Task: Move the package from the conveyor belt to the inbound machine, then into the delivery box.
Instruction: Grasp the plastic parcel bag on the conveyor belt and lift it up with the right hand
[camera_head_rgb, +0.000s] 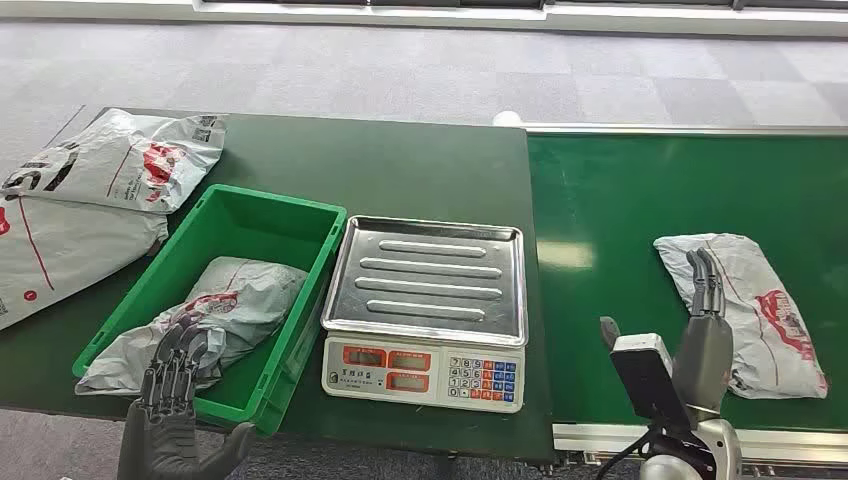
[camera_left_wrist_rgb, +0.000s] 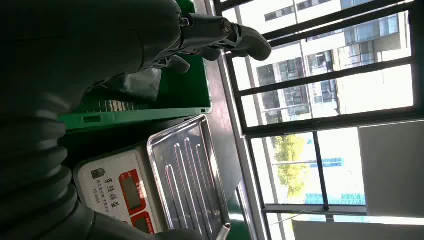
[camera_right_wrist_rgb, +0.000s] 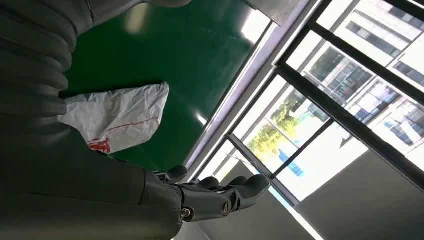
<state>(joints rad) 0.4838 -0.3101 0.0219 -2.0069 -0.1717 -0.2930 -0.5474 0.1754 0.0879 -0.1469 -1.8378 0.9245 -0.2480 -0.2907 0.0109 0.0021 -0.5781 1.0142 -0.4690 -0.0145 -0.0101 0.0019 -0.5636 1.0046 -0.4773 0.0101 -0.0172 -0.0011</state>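
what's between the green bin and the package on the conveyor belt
The scale sits between the green bin and the package, then a bare stretch of belt; the head view shows it.

Just beside the left hand (camera_head_rgb: 172, 385), the electronic scale (camera_head_rgb: 424, 375) carried a keypad of numbered keys, too small to read, and red display windows; its front label in the left wrist view bore Chinese characters that stayed illegible. The grey mailer bags (camera_head_rgb: 120, 160) well beyond that hand showed red logos and large black lettering, unreadable.
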